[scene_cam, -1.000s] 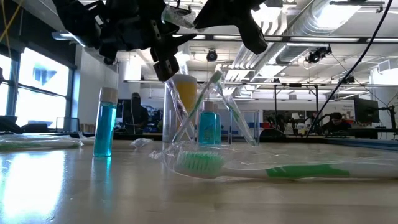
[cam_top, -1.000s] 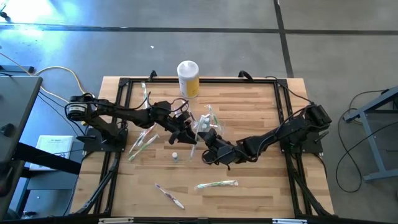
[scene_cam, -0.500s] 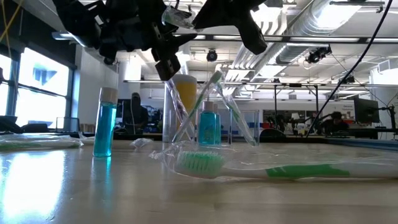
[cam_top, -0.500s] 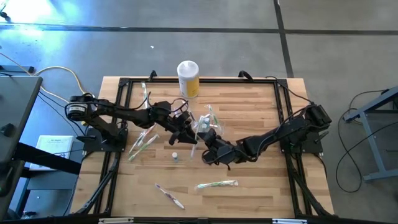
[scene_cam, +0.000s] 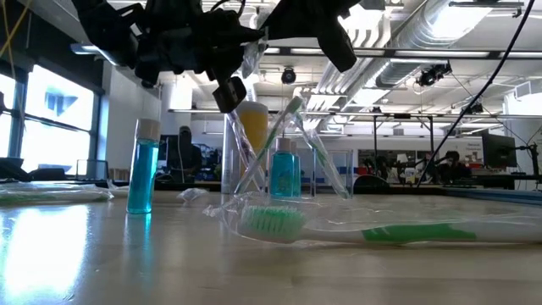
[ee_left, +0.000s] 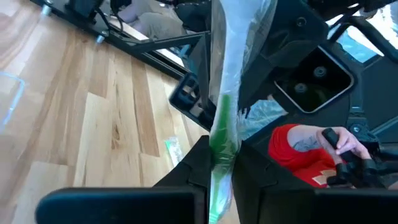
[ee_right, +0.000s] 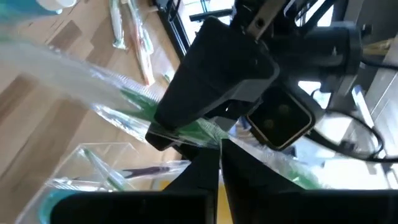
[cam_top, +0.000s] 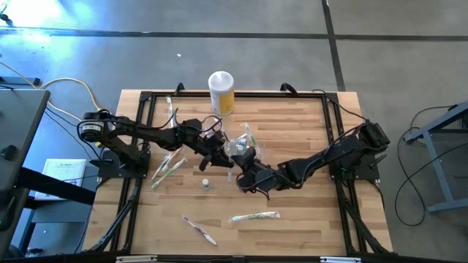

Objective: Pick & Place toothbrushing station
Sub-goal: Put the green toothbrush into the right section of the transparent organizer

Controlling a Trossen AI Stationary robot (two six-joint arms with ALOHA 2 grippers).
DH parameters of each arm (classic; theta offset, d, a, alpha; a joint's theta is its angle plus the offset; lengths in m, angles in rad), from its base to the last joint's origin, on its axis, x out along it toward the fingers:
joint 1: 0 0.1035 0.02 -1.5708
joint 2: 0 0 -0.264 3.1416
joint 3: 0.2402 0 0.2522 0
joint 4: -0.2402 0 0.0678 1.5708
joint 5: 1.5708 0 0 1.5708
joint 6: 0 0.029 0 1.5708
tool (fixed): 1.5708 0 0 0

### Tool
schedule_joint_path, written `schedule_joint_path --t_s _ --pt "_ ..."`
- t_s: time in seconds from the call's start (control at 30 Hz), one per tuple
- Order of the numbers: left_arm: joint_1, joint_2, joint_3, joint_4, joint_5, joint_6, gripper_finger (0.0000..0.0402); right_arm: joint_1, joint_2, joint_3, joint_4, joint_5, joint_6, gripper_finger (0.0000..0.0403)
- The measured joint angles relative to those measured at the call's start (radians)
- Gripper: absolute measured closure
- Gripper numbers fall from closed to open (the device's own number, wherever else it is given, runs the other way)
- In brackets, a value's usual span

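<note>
both grippers meet over mid-table on one wrapped green toothbrush point(ee_left: 221, 134). the left gripper point(ee_left: 222, 163) is closed on it, and the right gripper point(ee_right: 219, 149) also looks pinched onto the same wrapper, so it spans between them. the clear holder point(cam_top: 244, 148) stands just beyond and beneath that meeting point, already carrying brushes. judging by this, the brush's long axis must tip upright before it goes in. another green toothbrush point(cam_top: 255, 216) lies flat near the front edge of the table point(cam_top: 307, 124).

Clear holder point(scene_cam: 284, 161) stands mid-table holding toothbrushes; a green wrapped toothbrush point(scene_cam: 356, 229) lies flat.
</note>
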Motion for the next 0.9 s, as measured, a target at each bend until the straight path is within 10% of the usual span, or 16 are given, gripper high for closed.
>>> schedule_joint_path --t_s 0.53,0.9 --pt "0.0 -0.002 0.0 -0.002 -0.045 0.143 0.0373 0.128 -0.008 0.0 -0.072 0.428 0.484 0.0243" --pt "-0.072 -0.005 0.0 -0.122 -0.429 0.698 0.0373 0.1 -0.095 0.0 -0.28 0.019 1.089 0.0288"
